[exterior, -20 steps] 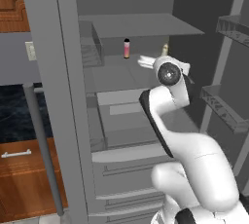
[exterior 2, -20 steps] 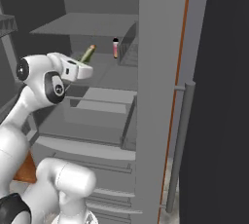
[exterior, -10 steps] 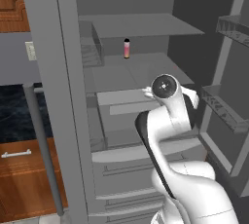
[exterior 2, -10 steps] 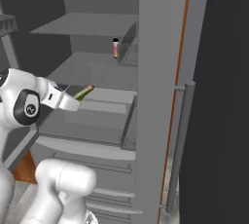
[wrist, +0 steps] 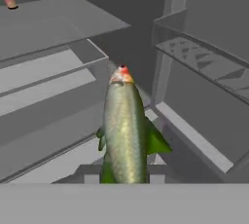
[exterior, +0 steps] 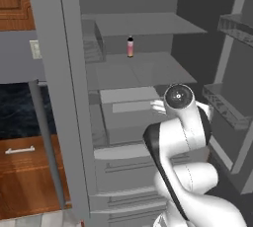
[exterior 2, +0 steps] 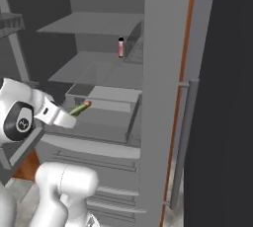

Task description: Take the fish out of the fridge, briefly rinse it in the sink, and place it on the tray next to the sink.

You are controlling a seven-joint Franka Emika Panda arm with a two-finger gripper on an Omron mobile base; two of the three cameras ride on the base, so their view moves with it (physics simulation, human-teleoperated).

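The fish [wrist: 125, 130], slender and olive-green with a reddish snout, points away from the hand, its tail end between the jaws. In the right base view the fish [exterior 2: 80, 108] sticks out of my gripper [exterior 2: 73, 113], which is shut on it, in front of the fridge's [exterior 2: 163, 93] crisper drawer. In the left base view my own arm hides the hand, low before the open fridge [exterior: 69, 97]. The sink and the tray are out of view.
A pink bottle [exterior: 130, 47] with a black cap stands on the middle shelf. The open door's racks [exterior: 230, 107] hang close on the arm's right. A grey drawer box [exterior: 126, 107] lies just ahead. Wooden cabinets [exterior: 20, 171] stand at the left. The long bar handle [exterior 2: 185, 137] runs down the fridge's side.
The arm has drawn back and dropped from shelf height to drawer height, carrying the fish out of the fridge. The bottle has stayed put.
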